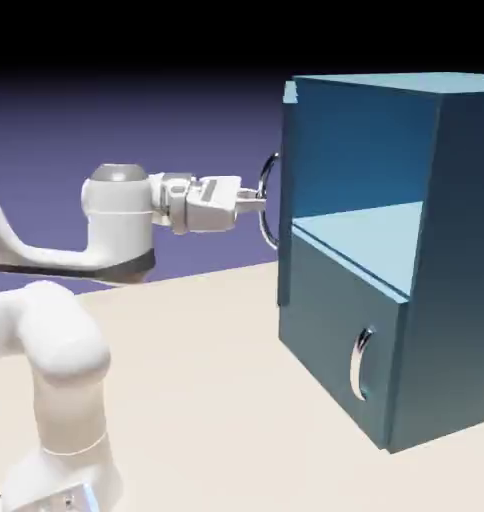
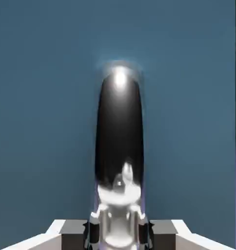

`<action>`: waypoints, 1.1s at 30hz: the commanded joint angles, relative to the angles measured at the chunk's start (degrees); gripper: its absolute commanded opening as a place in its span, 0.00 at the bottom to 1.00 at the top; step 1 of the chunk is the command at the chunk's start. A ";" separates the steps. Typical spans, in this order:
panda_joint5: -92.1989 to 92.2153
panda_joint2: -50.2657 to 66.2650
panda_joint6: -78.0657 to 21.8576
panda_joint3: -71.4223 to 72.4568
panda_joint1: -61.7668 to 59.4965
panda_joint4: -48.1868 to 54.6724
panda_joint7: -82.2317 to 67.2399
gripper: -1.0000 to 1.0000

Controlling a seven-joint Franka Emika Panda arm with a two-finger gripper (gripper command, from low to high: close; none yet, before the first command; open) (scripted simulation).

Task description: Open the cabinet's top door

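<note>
The teal-blue cabinet (image 1: pixel 456 250) stands at the right of the exterior view. Its top door (image 1: pixel 286 265) is swung about halfway open and shows nearly edge-on, so the upper compartment and its shelf (image 1: pixel 361 235) are exposed. My gripper (image 1: pixel 258 203) reaches in level from the left and is shut on the door's curved silver handle (image 1: pixel 270 180). In the hand view the door panel (image 2: pixel 42 97) fills the picture. The handle (image 2: pixel 119 132) runs up the middle, and my gripper (image 2: pixel 119 232) is clamped near its middle.
The shorter lower door (image 1: pixel 331 330) is closed, with its own silver handle (image 1: pixel 361 365). The arm's base and elbow (image 1: pixel 56 360) fill the lower left. The beige table (image 1: pixel 206 400) spreads between the arm and the cabinet.
</note>
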 commanded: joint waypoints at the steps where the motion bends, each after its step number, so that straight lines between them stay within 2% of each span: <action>1: 2.59 -0.89 -1.35 1.65 0.41 -0.42 -0.99 0.00; 9: 22.38 -4.59 -14.76 16.92 5.58 -1.06 -6.18 0.00; 18: 41.32 0.38 -32.14 35.61 7.68 5.74 -6.43 0.00; 24: 51.85 6.78 -44.39 48.06 2.48 15.51 -5.26 0.00; 33: 62.22 13.52 -61.06 64.11 -13.30 34.17 -4.60 0.00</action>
